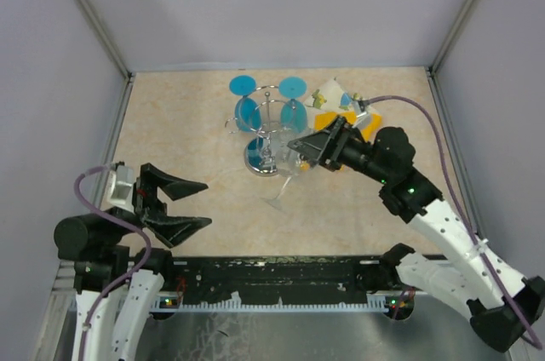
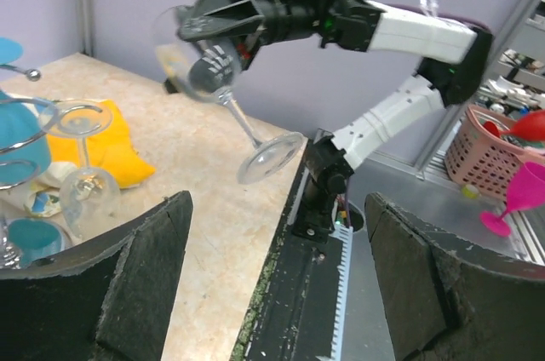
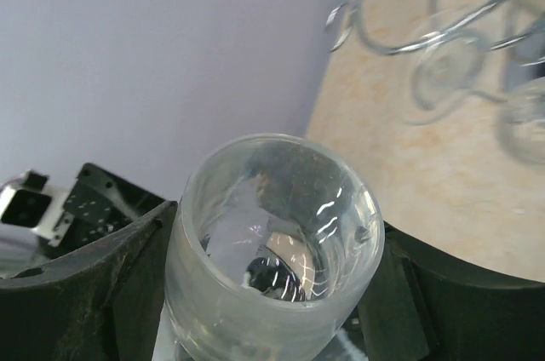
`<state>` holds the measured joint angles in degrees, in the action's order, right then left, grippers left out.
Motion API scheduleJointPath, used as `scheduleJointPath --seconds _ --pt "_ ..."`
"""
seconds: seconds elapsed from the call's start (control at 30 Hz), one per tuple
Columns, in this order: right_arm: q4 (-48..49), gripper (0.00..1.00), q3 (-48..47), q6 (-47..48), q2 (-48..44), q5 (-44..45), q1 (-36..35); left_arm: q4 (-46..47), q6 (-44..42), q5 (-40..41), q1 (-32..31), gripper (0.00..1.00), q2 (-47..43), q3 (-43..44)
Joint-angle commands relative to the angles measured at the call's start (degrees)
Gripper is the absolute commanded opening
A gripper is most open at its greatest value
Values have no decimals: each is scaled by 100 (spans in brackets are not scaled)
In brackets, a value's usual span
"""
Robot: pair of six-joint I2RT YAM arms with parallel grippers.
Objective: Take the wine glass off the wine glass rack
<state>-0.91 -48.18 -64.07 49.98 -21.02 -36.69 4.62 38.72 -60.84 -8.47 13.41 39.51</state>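
Note:
A clear wine glass (image 1: 288,175) hangs tilted in the air just right of the wine glass rack (image 1: 266,127). My right gripper (image 1: 312,153) is shut on its bowl (image 3: 277,242), with the foot (image 1: 277,202) pointing down toward the table's near side. In the left wrist view the same glass (image 2: 204,63) shows slanted in the black fingers, its foot (image 2: 271,157) clear of the table. The chrome rack still carries two blue glasses (image 1: 249,112) and one clear glass (image 2: 83,195). My left gripper (image 1: 201,203) stands open and holds nothing, high at the near left.
A yellow and white heap (image 1: 345,110) lies behind the rack at the back right. Grey walls close the table on three sides. Off the table's right side stand a pink basket (image 2: 498,165) and a pink glass (image 2: 521,199).

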Motion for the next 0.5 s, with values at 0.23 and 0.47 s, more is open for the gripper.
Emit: scheduleJointPath --seconds 0.23,0.47 --pt "-3115 60 -1096 2886 -766 2402 1419 -881 -772 527 35 83 622 209" --pt "-3257 64 -891 3678 -814 5287 1419 -1299 -1069 738 36 82 591 280"
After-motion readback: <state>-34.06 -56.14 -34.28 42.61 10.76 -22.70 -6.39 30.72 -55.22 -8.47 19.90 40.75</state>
